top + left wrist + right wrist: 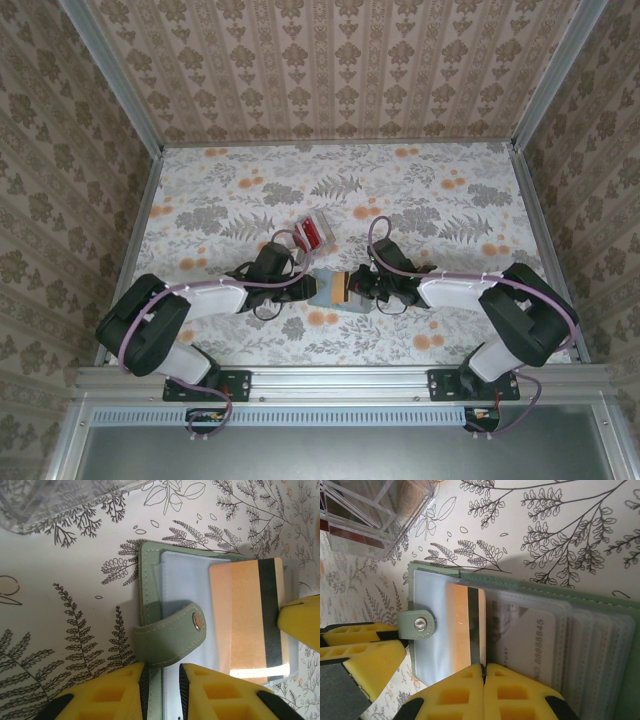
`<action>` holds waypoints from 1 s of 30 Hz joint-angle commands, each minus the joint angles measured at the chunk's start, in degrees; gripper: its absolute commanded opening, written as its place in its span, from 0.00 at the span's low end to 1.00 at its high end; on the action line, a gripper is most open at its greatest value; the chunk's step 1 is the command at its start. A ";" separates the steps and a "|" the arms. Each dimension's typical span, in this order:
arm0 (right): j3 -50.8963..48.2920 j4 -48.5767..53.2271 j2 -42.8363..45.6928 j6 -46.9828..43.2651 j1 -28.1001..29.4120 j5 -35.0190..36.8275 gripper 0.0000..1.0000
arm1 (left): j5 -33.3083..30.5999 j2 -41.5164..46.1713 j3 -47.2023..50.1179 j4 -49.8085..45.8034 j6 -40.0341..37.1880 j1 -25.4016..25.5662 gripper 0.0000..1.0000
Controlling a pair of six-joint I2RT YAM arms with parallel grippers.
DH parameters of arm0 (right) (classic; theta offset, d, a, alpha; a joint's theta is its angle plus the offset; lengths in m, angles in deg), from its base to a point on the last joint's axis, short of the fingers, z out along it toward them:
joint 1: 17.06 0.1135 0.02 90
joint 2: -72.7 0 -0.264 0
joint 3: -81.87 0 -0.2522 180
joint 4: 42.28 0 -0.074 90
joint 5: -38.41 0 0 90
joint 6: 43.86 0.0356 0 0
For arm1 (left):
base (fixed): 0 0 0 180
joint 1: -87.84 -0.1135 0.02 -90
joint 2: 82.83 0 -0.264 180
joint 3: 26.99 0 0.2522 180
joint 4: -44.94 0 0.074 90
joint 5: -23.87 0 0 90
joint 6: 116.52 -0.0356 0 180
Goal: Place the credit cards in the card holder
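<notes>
The holder (149,580) lies open on the desk (250,190) between the arms. The right jaws, pressed together, touch the striped long edge of the card (240,620), which is partly sleeved and crosswise to them. The left jaws straddle the holder's edge; whether they pinch it, I can't say.

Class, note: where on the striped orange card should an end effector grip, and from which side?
Likely best: pinch the orange card by the long edge beside its black stripe, coming from the side away from the snap strap: that edge lies uncovered; the opposite edge faces the clear sleeve.
</notes>
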 commanded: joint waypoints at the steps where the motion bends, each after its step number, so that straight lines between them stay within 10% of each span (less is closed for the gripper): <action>1: -1.33 -2.53 -2.09 0.71 0.76 4.20 0.00 | 0.37 0.84 1.02 0.86 0.75 0.49 0.24; 30: 9.72 5.70 -8.76 -5.69 8.64 8.90 0.01 | 0.63 -0.97 -0.65 2.42 1.49 1.48 0.20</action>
